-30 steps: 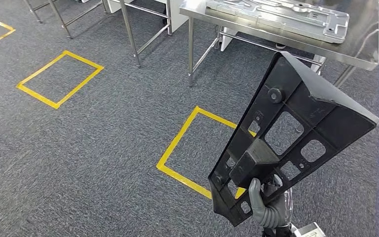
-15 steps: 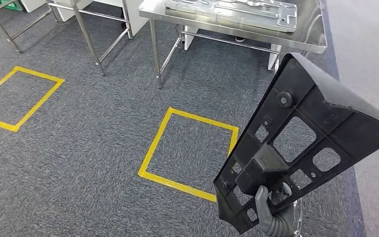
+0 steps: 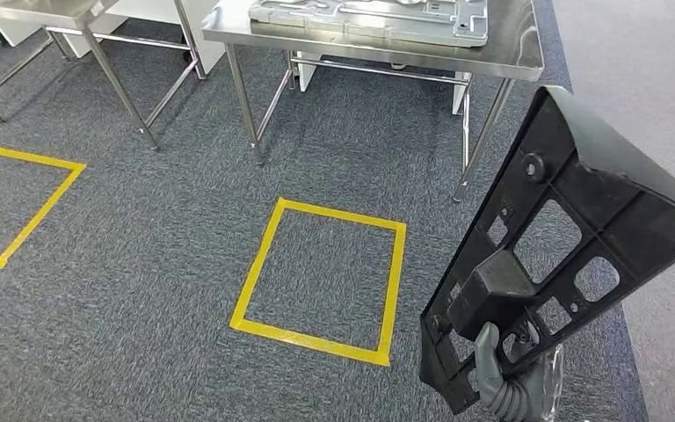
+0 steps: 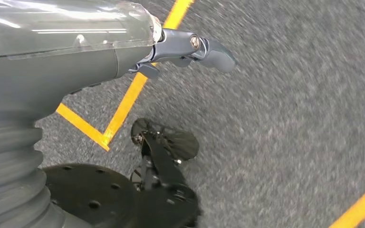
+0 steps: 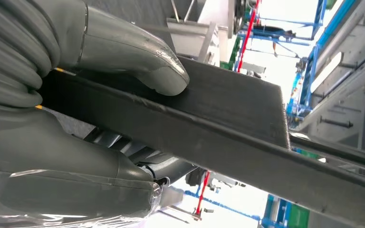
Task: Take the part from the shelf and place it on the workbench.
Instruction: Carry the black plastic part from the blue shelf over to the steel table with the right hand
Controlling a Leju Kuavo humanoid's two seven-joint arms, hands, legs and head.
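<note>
workbench [image 3: 527,53] nearer — part [image 3: 562,246] upright, tilted

The part [image 3: 562,237] is seen as matt black plastic with moulded ribs and cut-outs, gripped by the right hand [image 3: 510,387], covered in smooth grey rubbery material. Behind the part, a workbench [image 3: 510,61] of brushed, shiny metal is seen, bearing a dull silver metal panel [image 3: 369,13]. The floor [image 3: 141,264] is rough grey carpet, marked with glossy yellow tape [image 3: 255,264]

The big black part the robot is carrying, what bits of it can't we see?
- Black part, head view: right-hand corner cut off by the picture's edge; the right hand covers some of it.
- Right wrist view: the part's holes are out of sight, it is seen edge-on.
</note>
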